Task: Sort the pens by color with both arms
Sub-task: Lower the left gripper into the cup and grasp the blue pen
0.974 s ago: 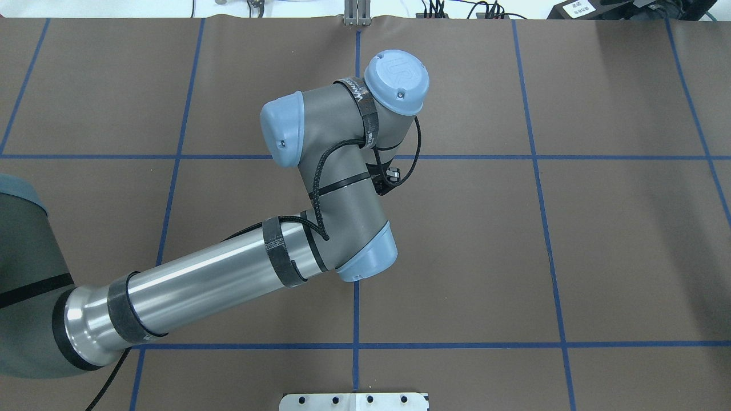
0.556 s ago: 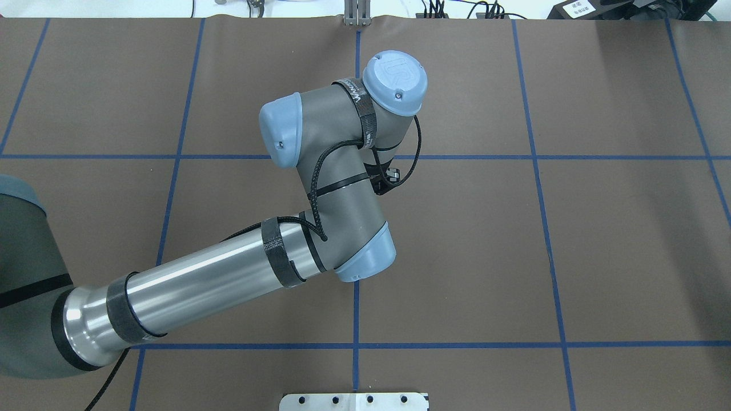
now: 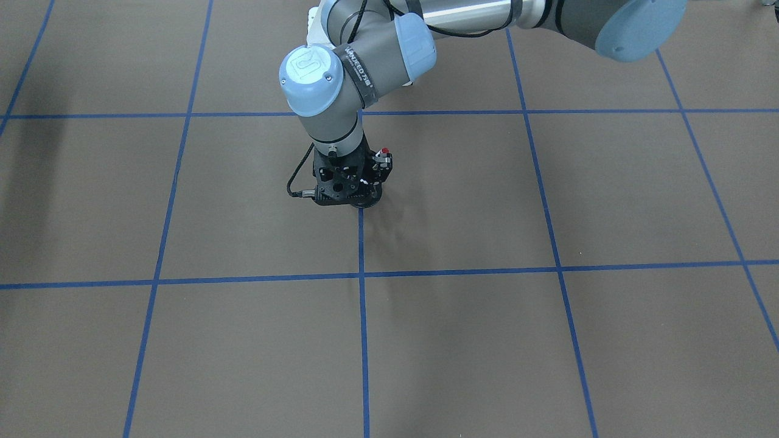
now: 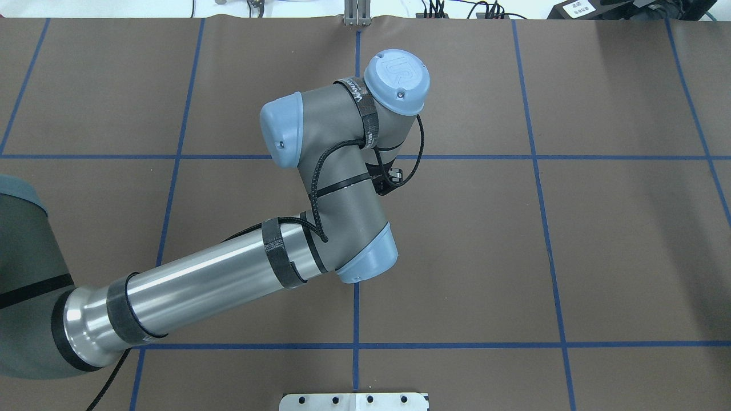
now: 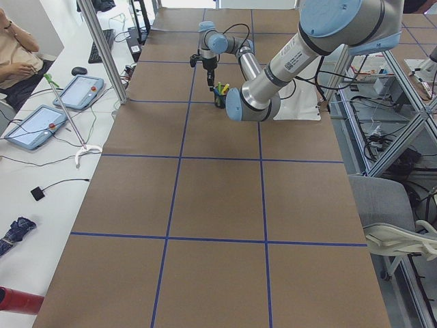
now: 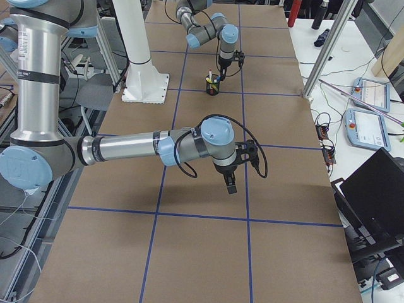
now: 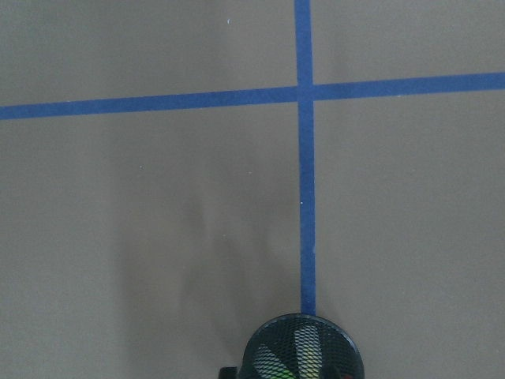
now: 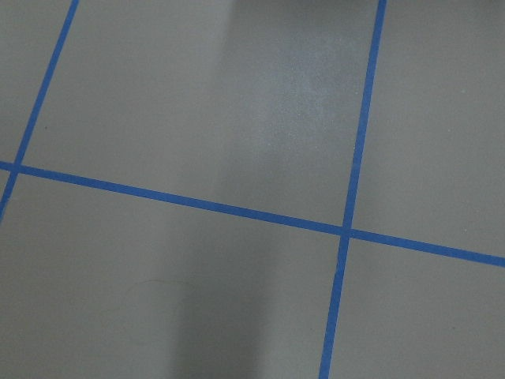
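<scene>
The pens stand together in a black mesh cup (image 7: 304, 347) at the table's middle. In the left wrist view I see only pale and green ends (image 7: 293, 355) inside it. In the exterior right view a red cap (image 6: 209, 73) and yellow tips stick out of the cup (image 6: 213, 85). My left gripper (image 3: 351, 196) points down right at the cup (image 3: 367, 203), hiding most of it. Its fingers are partly open. My right gripper (image 6: 228, 186) hangs above bare table toward the robot's right end and shows only in the exterior right view; I cannot tell its state.
The brown table mat (image 4: 628, 257) carries a grid of blue tape lines. The white base pedestal (image 4: 354, 401) sits at the robot's edge. Side benches hold tablets (image 5: 34, 126) and cables, and a person (image 5: 17, 55) sits at the far left bench.
The left arm's wrist has kept still; it stays over the cup. Nothing else has moved either.
</scene>
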Controlling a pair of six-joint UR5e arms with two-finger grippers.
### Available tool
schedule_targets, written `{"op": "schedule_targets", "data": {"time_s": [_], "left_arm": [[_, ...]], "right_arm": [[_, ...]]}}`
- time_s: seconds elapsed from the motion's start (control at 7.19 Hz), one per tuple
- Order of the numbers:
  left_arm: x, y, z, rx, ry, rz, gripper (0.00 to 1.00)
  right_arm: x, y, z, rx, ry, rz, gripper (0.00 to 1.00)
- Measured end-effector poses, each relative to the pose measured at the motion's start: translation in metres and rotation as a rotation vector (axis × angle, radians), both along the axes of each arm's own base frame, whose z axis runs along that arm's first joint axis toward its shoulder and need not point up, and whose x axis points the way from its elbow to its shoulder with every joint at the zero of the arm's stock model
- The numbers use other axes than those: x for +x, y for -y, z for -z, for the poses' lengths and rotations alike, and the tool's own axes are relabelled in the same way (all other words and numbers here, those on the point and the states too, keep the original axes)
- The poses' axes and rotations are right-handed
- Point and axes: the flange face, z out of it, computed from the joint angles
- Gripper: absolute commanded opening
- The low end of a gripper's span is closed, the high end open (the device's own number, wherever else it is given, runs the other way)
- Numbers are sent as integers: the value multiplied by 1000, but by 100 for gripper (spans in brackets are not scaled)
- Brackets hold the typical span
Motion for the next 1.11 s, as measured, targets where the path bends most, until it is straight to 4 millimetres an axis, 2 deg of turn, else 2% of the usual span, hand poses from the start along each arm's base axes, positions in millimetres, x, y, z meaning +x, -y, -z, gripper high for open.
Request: {"op": "schedule_targets", "data": {"time_s": [0.42, 1.11], "left_arm": [[-4, -2, 1, 4, -9, -1, 40], [-5, -3, -8, -2, -3, -2, 34]], "right_arm": [[0, 0, 1, 1, 0, 0, 100], [0, 0, 0, 1, 0, 1, 100]]}}
